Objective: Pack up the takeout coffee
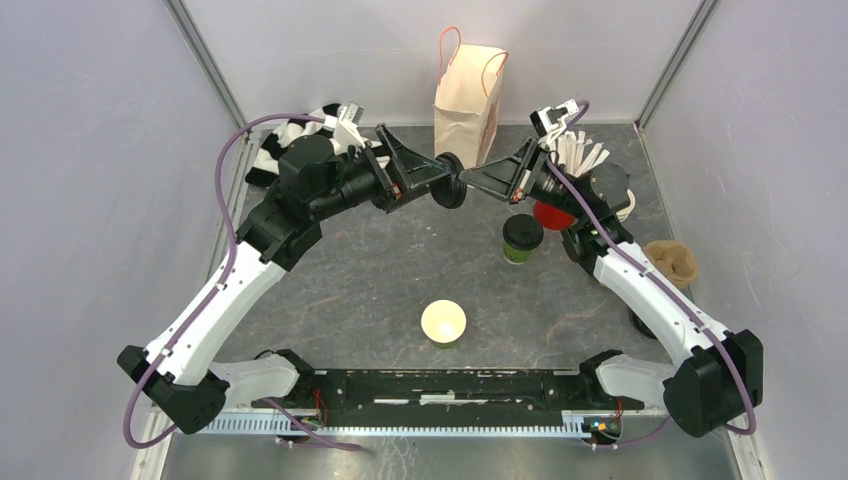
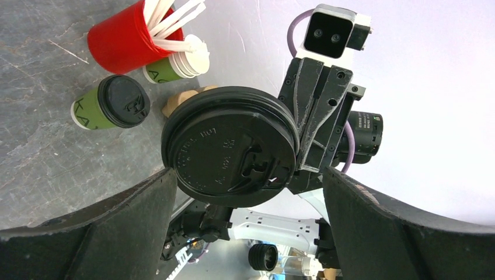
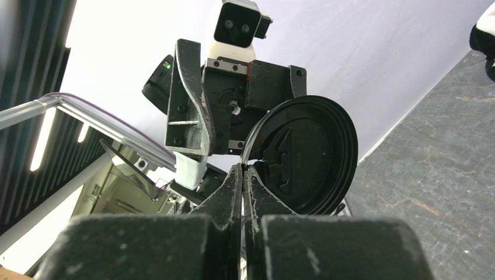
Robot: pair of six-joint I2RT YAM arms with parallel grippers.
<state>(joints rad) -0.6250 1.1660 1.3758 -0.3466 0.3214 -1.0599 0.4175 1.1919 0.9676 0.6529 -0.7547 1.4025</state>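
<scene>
While right hand (image 3: 242,170) pinches black lid (image 3: 303,154) midair, lidded cup (image 1: 522,238) stands apart

Green paper cup (image 1: 522,238), lidded in black, upright on the table (image 1: 380,270), right of centre. Loose black lid (image 1: 450,182) up in the air, on edge, rim pinched by right pincer (image 3: 243,175).

One lidded green cup (image 1: 522,238), one open cup (image 1: 443,322), one loose black lid (image 1: 450,182) — and there's one red cup of sticks (image 1: 553,213), one paper bag (image 1: 468,105), one stack of lidless cups (image 2: 185,63).
</scene>
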